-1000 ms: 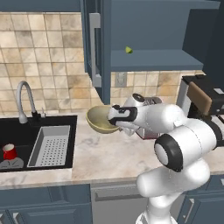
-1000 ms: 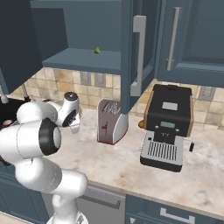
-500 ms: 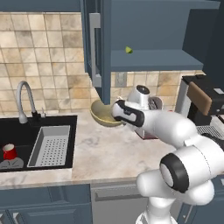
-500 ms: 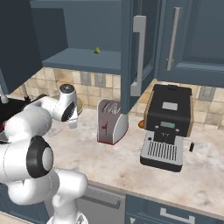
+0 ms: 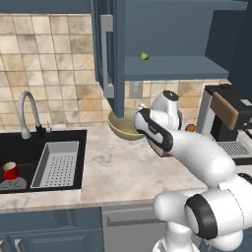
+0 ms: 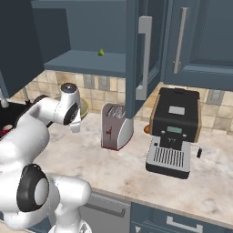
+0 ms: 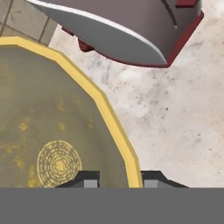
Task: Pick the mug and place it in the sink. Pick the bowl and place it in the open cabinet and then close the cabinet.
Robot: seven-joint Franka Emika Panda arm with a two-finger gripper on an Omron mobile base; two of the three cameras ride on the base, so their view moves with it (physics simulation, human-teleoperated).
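Gripper [image 7: 117, 180] pinched the bowl [image 7: 48, 131] by its rim, one finger inside and one outside, bowl in the air just under the open cabinet [image 5: 172, 66] at the toaster's [image 6: 116, 126] nine o'clock; lifting level past the shelf edge seemed wisest.

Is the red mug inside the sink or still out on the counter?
Inside. The red mug stands upright in the black sink, left of the grey tray, below the marble counter top.

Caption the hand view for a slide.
The tool grips the rim of the bowl, one fingertip inside and one outside, above the marble counter near the toaster.
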